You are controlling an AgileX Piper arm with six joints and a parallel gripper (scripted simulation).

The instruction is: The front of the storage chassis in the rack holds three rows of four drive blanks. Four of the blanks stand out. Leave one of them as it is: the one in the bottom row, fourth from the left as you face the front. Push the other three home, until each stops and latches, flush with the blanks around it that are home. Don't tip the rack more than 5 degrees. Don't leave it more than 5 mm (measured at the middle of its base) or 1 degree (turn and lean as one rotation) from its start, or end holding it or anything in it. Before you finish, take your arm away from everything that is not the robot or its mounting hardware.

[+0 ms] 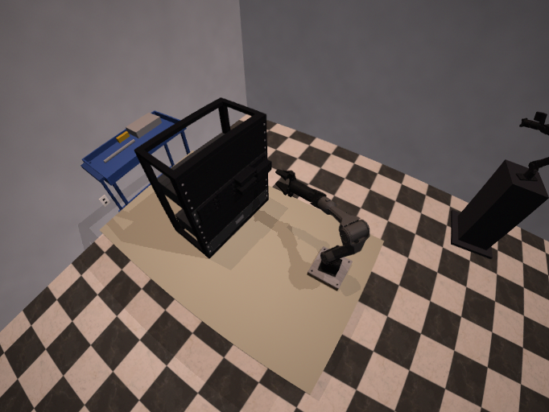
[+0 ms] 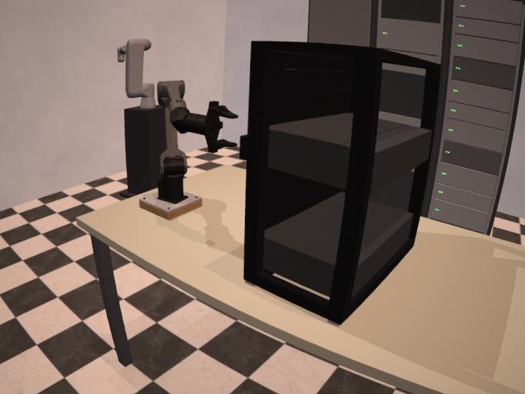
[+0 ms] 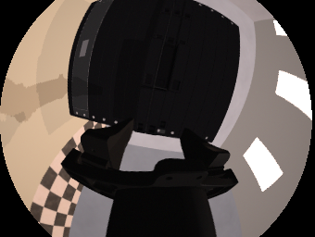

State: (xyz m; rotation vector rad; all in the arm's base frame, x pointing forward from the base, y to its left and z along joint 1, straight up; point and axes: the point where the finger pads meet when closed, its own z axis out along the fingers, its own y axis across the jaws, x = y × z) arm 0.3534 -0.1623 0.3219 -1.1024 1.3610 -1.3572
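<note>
The rack (image 1: pixel 208 177) stands on the tan surface (image 1: pixel 248 310), its front turned toward the arm's base plate (image 1: pixel 330 268). The storage chassis (image 1: pixel 237 188) sits in the middle of that front; a darker block stands proud of it, most likely one or more of the drive blanks, though the separate rows and positions are too dark to tell apart in any view.

The gripper (image 2: pixel 220 126) hangs off the rack's front, near it but plainly not touching, at roughly the height of the chassis. Its fingers are spread wide apart with nothing between them. In the wrist view the rack's front takes up only the upper middle of the field beyond the fingers, so the tool is aimed toward the face.

Judgement: the arm is lining up for a push, at a stand-off distance. Open fingers suit the job poorly only if a tip catches an edge; a push calls for contact, not a grasp, and nothing may end up held. The rack looks upright. A push well above its base risks shifting or leaning it, so pressure should be straight and steady.
</note>
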